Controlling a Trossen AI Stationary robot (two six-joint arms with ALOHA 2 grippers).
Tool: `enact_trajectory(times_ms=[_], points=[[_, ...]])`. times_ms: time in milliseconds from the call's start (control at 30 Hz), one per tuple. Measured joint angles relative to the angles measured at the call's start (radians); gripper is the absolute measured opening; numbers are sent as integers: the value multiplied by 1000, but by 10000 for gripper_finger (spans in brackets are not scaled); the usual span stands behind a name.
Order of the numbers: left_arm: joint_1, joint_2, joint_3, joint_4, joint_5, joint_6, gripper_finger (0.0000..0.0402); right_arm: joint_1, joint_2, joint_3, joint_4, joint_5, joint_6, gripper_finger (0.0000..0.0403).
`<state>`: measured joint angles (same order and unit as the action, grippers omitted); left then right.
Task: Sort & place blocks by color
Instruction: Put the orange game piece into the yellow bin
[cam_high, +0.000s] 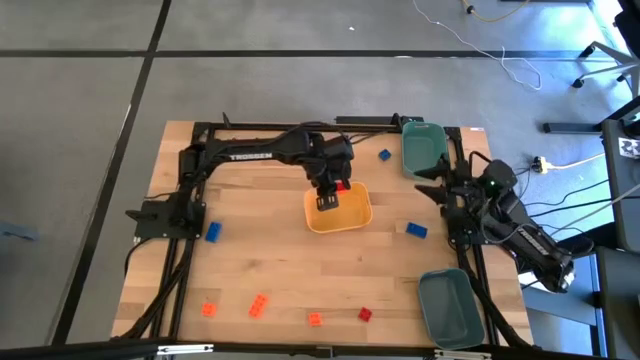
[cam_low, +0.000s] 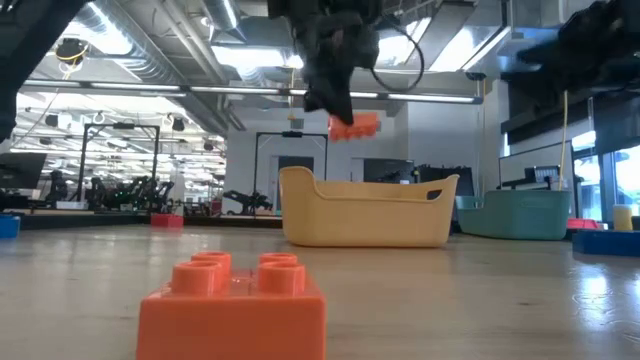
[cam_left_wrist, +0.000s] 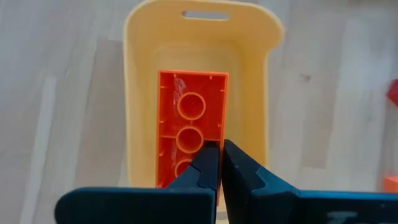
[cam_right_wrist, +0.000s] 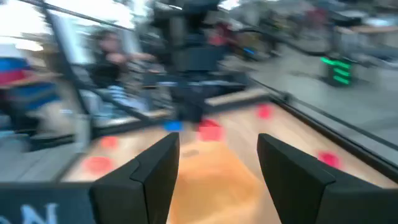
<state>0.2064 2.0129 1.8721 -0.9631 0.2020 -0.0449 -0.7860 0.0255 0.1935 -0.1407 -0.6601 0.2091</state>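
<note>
My left gripper (cam_left_wrist: 219, 163) is pinched tight on the thin edge of an orange block (cam_left_wrist: 191, 121), holding it in the air above the yellow tray (cam_high: 358, 217) in the middle of the worktop (cam_high: 300, 275). From my left wrist I look down past the block's hollow underside and see the tray's floor around it, so the block hangs inside the tray's outline. The low view shows it well clear of the rim, high enough that it would drop rather than be set down. I judge that this tray is where the orange pieces go and that release is the next step; lowering first would keep the block from bouncing out.

My right gripper (cam_right_wrist: 217, 165) waits with its fingers partly open and nothing between them, parked at the right edge of the worktop between the two teal bins (cam_high: 423, 147), out of the left arm's way.

Much sorting is left. Three more orange blocks (cam_high: 259, 306) and a red block (cam_high: 365, 314) lie along the near edge. Blue blocks (cam_high: 212, 232) sit apart, one on the left side, one right of the tray, and one near the far teal bin. Something red (cam_high: 344, 186) shows just beside my left gripper by the tray's far rim; I cannot tell whether it lies inside the tray or beside it.
</note>
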Motion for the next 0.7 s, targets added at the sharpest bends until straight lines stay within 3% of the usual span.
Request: enact_trajectory(times_ms=[167,367,700], points=[[-1,42,1,14,-7,0,0,0,47,118,-242,171,-68,218],[-19,124,0,3,-5,5,0,0,138,229,-296,174,-112,218],[-33,220,0,22,-29,56,0,0,233,254,-298,170,-116,218]])
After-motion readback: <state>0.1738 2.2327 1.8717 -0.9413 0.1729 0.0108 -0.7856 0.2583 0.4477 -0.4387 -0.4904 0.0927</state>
